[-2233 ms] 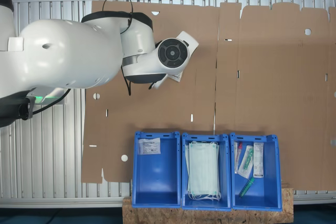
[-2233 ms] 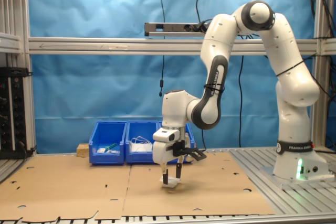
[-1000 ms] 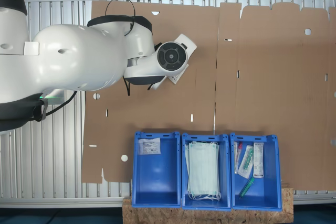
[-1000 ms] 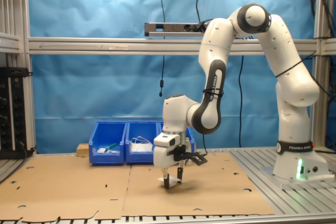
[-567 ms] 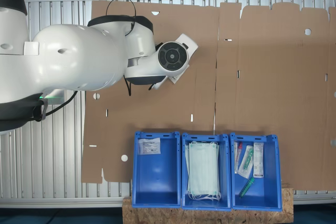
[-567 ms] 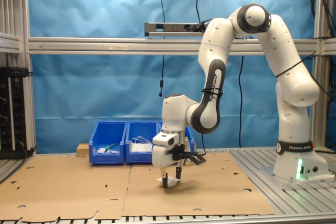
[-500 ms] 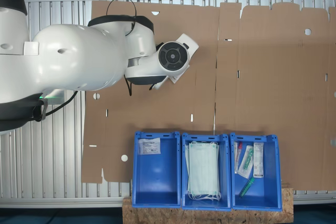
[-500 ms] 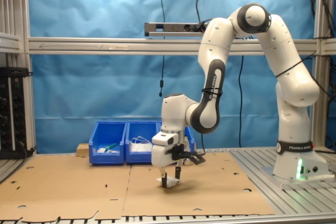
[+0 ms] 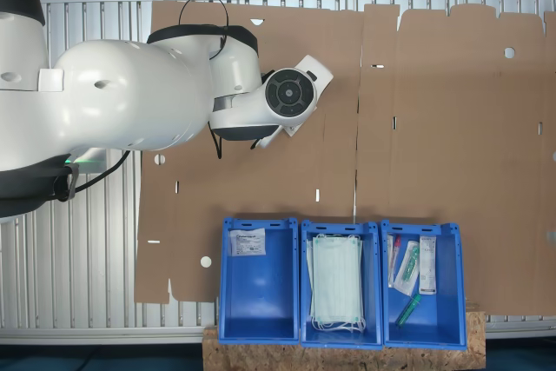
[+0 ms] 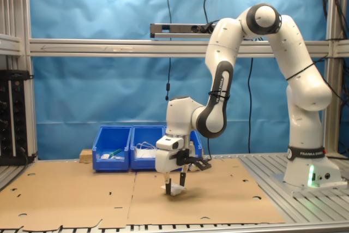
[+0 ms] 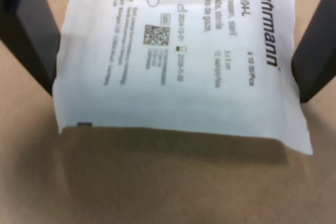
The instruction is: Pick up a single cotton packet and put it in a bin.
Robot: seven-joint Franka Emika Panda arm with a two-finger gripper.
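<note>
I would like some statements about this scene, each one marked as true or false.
1. The cotton packet sits between the two dark fingers of the gripper. True.
2. The bin with one white packet stands next to the bin of pale-green masks. True.
3. The cardboard sheet is covered with scattered syringes. False: the syringes lie inside a blue bin at the end of the row.
4. There are four blue bins in the first exterior view. False: there are three, side by side.

Robot lab, aluminium frame (image 10: 163,47), blue backdrop (image 10: 98,91), cardboard-covered bench (image 9: 434,128)
</note>
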